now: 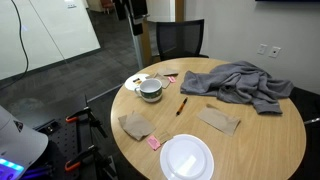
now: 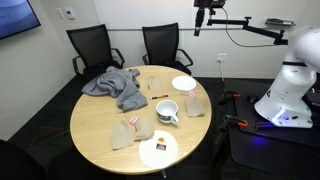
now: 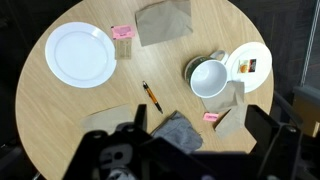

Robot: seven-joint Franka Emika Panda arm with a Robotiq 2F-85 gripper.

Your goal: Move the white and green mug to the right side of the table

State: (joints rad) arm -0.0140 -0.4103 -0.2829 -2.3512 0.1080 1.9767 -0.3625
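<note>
— How does the tool (image 3: 198,148) stand?
— Spread wide above the table (image 3: 100,115), holding and touching nothing.
— And the white and green mug (image 3: 208,78)?
— Right of centre in the wrist view, just beside a saucer (image 3: 252,62).

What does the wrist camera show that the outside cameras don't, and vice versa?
Only the wrist view shows the claw close up, spread open. Only an exterior view shows the black chairs and the robot's white base. Both show the white and green mug, the white plate and the pen on the table.
</note>
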